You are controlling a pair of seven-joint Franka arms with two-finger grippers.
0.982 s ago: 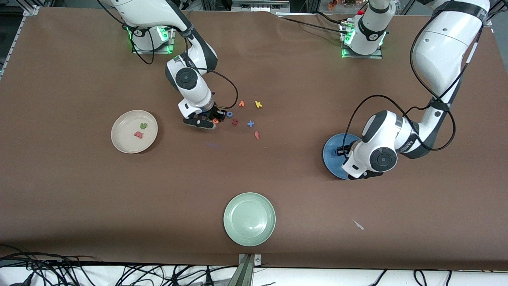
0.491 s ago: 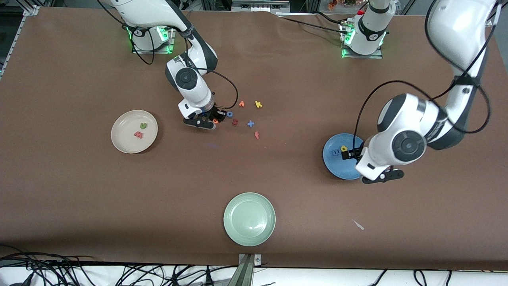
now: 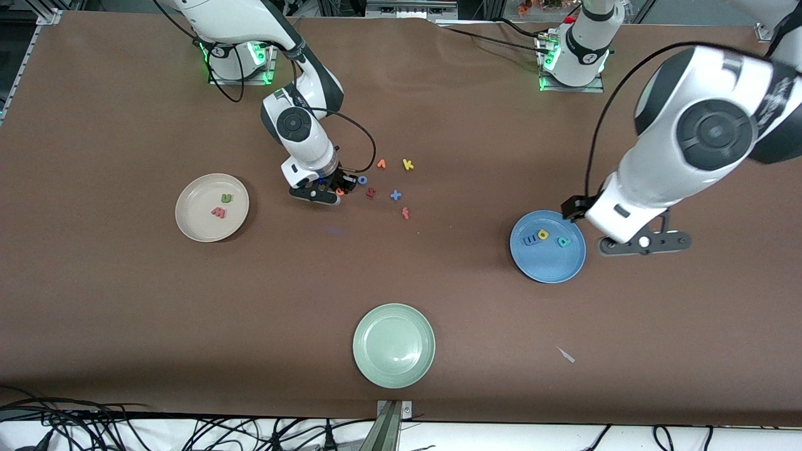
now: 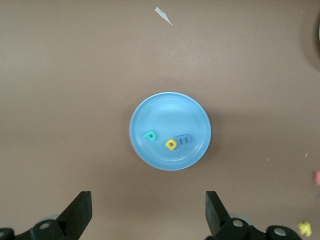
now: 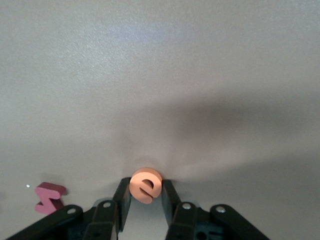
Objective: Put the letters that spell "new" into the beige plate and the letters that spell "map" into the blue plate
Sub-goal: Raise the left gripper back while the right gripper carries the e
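front view: orange e [image 3: 340, 190] mostly hidden

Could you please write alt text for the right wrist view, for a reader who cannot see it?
The right hand has its two fingers closed on the orange e, which lies flat on the brown table. A dark red letter lies flat on the table beside the hand.
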